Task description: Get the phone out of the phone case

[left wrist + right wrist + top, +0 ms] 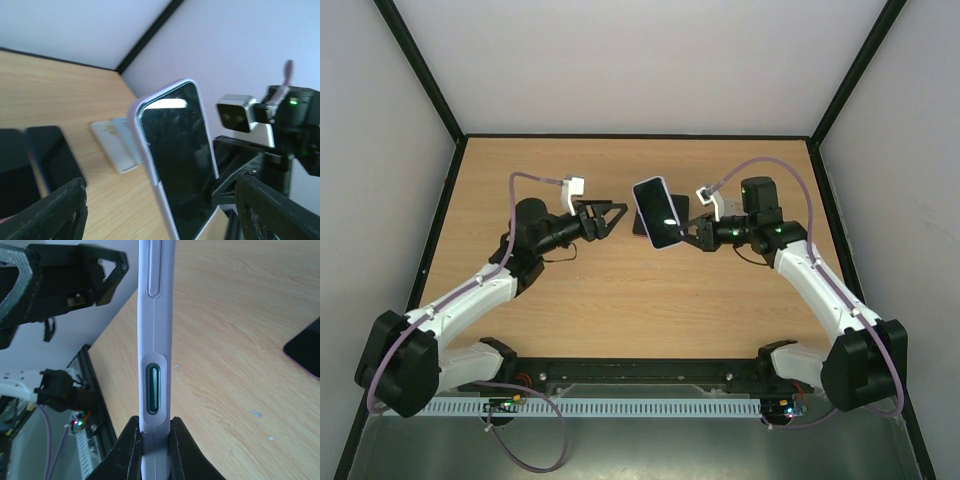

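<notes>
The phone [658, 212], dark screen up, sits in a pale lilac case [155, 192] and is held tilted above the table. My right gripper [690, 238] is shut on the case's lower end. In the right wrist view the case edge [155, 340] with its side button stands between my closed fingers [126, 450]. My left gripper [617, 216] is open, just left of the phone and apart from it. In the left wrist view the phone screen [177, 160] fills part of the gap between my spread fingers [52, 210].
A dark flat phone [681, 204] lies on the wooden table [620, 290] under the held phone. The left wrist view shows dark phones [50, 155] and two pale cases [114, 145] lying on the table. A dark phone corner [307, 347] shows at right.
</notes>
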You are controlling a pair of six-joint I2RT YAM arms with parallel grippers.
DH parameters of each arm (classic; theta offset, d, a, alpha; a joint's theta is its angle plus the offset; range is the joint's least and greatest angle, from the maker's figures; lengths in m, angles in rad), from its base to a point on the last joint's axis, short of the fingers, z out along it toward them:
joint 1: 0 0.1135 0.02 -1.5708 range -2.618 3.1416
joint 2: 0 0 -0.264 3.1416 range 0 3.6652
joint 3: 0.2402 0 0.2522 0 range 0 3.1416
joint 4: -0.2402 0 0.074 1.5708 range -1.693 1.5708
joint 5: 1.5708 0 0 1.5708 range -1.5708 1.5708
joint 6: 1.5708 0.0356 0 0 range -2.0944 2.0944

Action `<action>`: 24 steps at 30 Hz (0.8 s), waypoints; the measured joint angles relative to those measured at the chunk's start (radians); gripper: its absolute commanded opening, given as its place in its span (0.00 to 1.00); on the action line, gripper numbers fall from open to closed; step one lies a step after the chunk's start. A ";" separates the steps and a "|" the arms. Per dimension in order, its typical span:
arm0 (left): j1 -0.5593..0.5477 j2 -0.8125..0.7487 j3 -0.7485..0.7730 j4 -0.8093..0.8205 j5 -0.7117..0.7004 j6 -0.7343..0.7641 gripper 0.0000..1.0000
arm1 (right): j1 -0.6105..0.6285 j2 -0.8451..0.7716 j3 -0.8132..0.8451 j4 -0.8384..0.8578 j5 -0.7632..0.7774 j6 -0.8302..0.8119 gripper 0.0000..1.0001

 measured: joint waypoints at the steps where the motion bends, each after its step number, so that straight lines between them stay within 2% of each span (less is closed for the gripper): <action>1: -0.007 0.007 0.001 0.028 0.024 -0.002 0.79 | 0.000 -0.009 -0.007 0.002 -0.027 -0.003 0.02; 5: -0.047 0.058 0.019 0.098 0.076 -0.008 0.77 | 0.000 -0.029 -0.020 0.007 -0.096 -0.003 0.02; 8: -0.071 0.098 0.042 0.123 0.087 -0.019 0.72 | 0.000 -0.039 -0.025 0.013 -0.146 -0.004 0.02; 14: -0.104 0.156 0.064 0.198 0.114 -0.054 0.55 | 0.000 -0.049 -0.035 0.018 -0.193 -0.006 0.02; 20: -0.110 0.168 0.065 0.250 0.151 -0.070 0.45 | 0.000 -0.052 -0.047 0.028 -0.206 -0.006 0.02; 22: -0.108 0.168 0.065 0.258 0.166 -0.071 0.37 | 0.000 -0.053 -0.047 0.037 -0.212 -0.006 0.02; 24: -0.101 0.169 0.065 0.269 0.181 -0.074 0.34 | 0.000 -0.053 -0.047 0.047 -0.220 -0.005 0.02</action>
